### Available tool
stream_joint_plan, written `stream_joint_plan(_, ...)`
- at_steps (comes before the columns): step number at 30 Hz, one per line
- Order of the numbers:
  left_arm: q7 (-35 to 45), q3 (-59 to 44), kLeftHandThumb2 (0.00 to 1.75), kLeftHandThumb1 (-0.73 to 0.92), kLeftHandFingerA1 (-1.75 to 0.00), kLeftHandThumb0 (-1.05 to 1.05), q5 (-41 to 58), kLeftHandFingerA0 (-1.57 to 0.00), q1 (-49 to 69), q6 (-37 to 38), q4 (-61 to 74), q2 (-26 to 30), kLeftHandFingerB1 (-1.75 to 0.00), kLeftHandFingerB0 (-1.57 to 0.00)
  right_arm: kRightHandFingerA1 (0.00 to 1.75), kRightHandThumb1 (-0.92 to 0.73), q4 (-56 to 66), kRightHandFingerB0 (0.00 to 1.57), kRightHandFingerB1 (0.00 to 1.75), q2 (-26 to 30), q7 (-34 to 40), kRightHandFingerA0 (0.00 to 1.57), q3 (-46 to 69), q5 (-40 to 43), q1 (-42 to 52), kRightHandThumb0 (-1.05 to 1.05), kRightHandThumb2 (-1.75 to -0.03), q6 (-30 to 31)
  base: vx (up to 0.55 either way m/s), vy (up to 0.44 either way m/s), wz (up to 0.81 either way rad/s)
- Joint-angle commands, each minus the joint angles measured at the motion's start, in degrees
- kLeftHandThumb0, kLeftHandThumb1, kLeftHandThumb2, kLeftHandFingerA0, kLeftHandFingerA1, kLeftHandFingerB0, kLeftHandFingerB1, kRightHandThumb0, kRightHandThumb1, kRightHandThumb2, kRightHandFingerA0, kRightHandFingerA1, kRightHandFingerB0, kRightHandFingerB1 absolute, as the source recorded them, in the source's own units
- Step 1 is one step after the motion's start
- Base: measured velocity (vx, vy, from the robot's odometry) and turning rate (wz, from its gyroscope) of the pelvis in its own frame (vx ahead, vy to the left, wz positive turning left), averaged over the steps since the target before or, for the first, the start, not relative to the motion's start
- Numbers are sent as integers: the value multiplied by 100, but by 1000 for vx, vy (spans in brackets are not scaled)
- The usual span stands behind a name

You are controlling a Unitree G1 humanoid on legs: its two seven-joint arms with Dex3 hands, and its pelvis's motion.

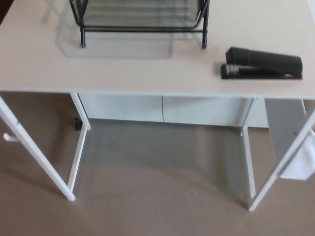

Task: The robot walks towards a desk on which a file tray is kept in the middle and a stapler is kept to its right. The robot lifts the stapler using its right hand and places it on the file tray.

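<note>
Two things stand on the white table (147, 73), and no robot hand shows in the head view. Neither the left robot hand nor the right robot hand is in the picture, so I cannot say whether they are open or closed.

On the side where the left robot hand would come in, the table is bare. Toward the middle stands the black wire file tray (142, 30), at the far part of the table and cut off by the top edge of the picture. Its two front feet rest on the table top. The part of its mesh that I can see carries nothing, so it seems free to receive the stapler.

Further right, on the side of the right robot hand, lies the black stapler (263, 64). It rests flat on its base and is closed, with its long side across the view. It is apart from the tray and nearer to the front edge. I judge that this place suits the right arm well, because bare table lies all around the stapler and nothing stands between it and the tray.

The floor (162, 172) and the table legs fill the lower half, so the reach is probably not yet begun.
</note>
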State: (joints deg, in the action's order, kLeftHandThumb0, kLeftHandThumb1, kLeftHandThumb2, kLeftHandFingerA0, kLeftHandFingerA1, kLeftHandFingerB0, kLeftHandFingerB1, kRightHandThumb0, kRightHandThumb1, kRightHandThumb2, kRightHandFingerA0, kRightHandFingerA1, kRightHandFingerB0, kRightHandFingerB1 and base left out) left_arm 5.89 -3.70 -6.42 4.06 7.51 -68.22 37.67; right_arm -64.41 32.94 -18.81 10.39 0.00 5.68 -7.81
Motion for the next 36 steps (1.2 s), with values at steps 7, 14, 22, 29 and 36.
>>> stream_joint_plan(7,-16,6,63,79,-46,-53,-58,-36,-23,-133,-80,91,-41,-35,33,-56,-348,17,30,-20,-41,8,100,114,-58,-59,-58,-271,319,77,-15)
stream_joint_plan(14,12,-24,63,79,-44,-51,33,-31,-26,-169,-147,51,-39,-29,53,-35,833,0,48,12,-112,4,257,218,441,-36,-94,420,275,104,-7)
stream_joint_plan(22,4,-104,66,80,-47,-52,43,-34,34,-77,-167,13,-41,-32,38,-45,458,9,39,-32,-83,4,314,239,168,-71,-79,539,127,-89,8)
stream_joint_plan(29,-18,-156,66,79,-48,-52,66,-35,42,-8,-193,-2,-42,-33,33,-57,114,18,30,41,-66,7,160,128,107,-59,-58,-31,86,-143,-1)
stream_joint_plan(36,8,-103,64,80,-48,-53,-9,-35,-13,-70,-105,32,-42,-34,38,-44,318,13,42,180,-85,3,33,124,102,-69,-79,200,12,106,-10)
